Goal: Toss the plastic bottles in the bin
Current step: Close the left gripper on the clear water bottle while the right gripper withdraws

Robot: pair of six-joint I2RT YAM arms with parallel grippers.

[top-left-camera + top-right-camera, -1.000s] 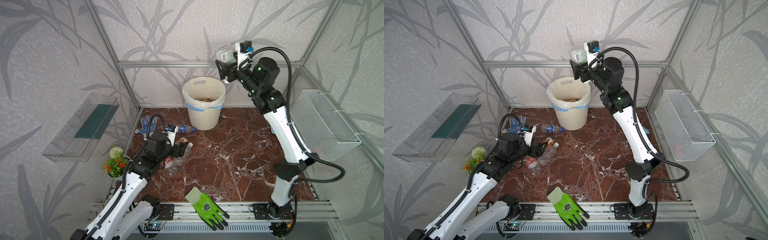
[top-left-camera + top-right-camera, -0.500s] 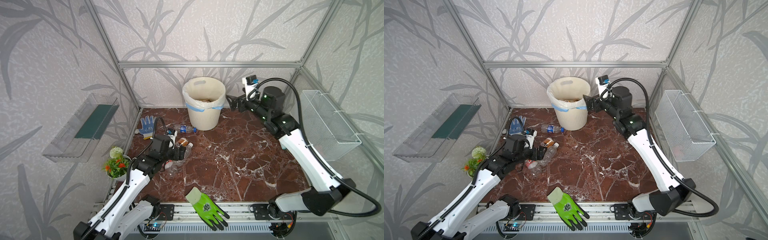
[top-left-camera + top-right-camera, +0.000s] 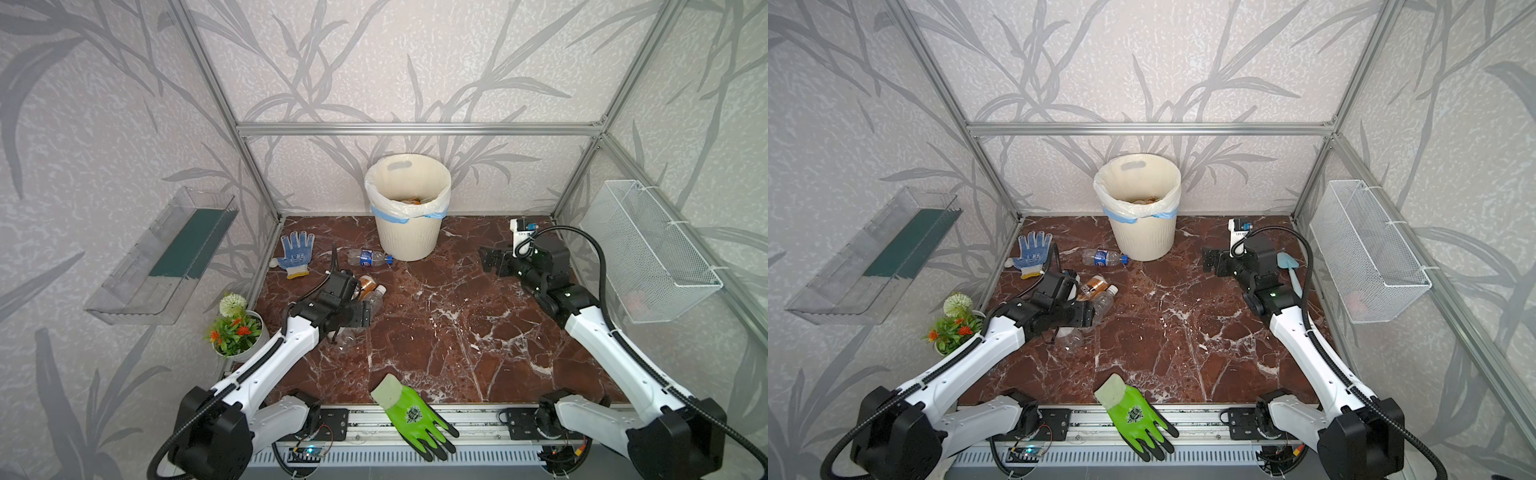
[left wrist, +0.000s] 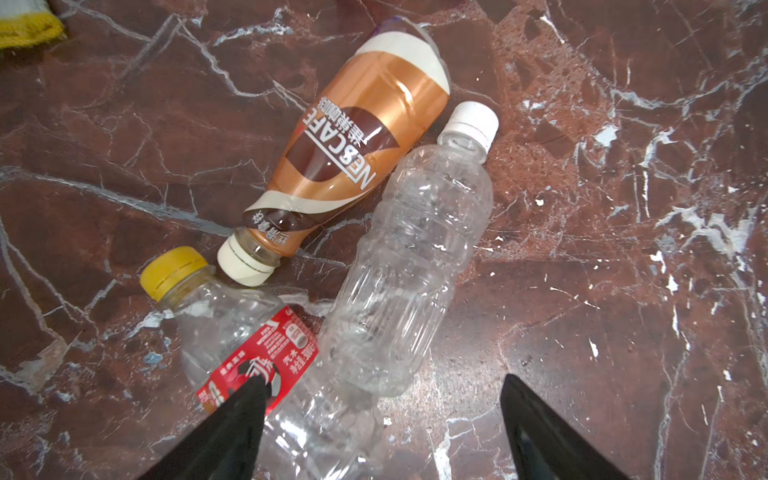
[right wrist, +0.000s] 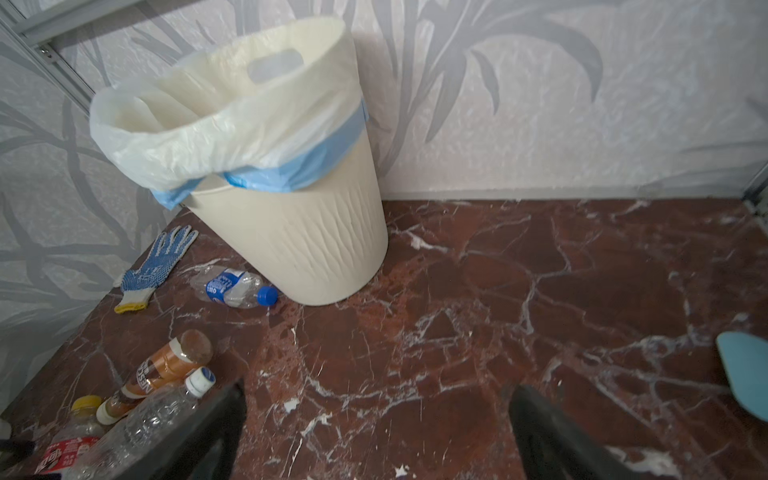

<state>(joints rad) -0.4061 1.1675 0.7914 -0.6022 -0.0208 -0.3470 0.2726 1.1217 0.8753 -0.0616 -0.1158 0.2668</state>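
The left pincer [image 4: 380, 384] hangs with jaws apart over three bottles lying on the red-brown marbled tabletop [image 3: 457, 332]. The base of a clear ribbed unlabelled plastic bottle with a white cap [image 4: 407, 266] lies between the jaws. A brown-labelled coffee bottle [image 4: 353, 158] touches it, and a red-labelled clear bottle with a yellow cap [image 4: 249, 353] sits under one finger.

Shift to the ribbed bottle's middle, clear of the red label, then close gently, since thin plastic likely crumples and slips.

The right pincer [image 5: 378, 390], apart and empty, faces the cream ribbed round plastic bin [image 3: 409, 232] at the back.
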